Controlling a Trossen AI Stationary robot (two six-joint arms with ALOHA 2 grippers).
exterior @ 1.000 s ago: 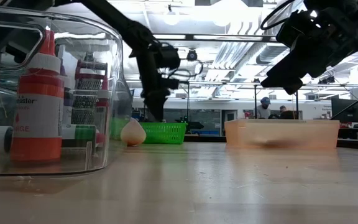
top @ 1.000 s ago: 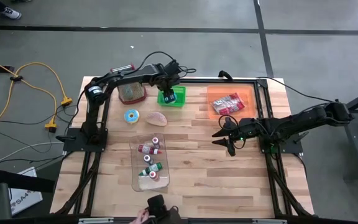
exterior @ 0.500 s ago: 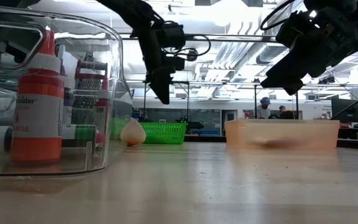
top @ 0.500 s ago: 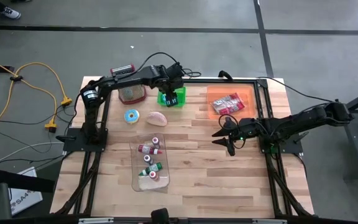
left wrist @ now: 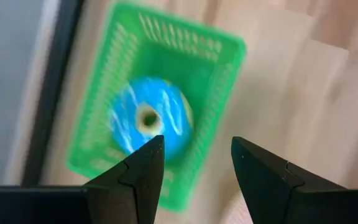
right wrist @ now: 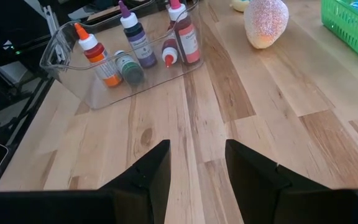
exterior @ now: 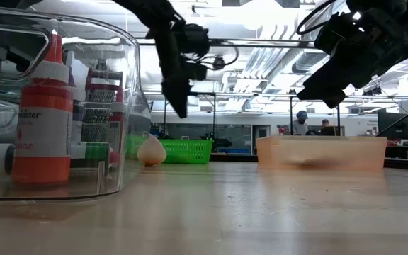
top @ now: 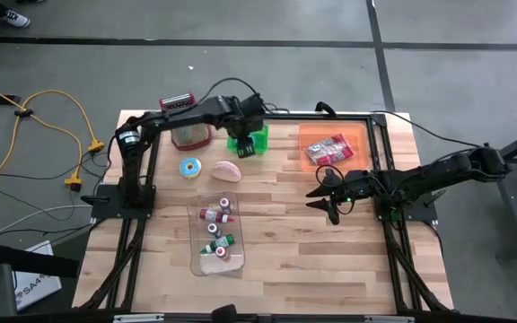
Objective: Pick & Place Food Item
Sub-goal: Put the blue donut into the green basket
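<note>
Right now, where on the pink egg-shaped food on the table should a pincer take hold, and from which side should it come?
The pink egg-shaped food lies on its side on the bare wood, apart from the green basket and the clear bin. Probably best from straight above, closing across its short width near the thick middle, where the rounded sides are most nearly parallel. The tapered end would likely slip out.

Two doughnuts, one pink egg-shaped item, one green basket, one orange bin, one clear tray with five bottles.
</note>
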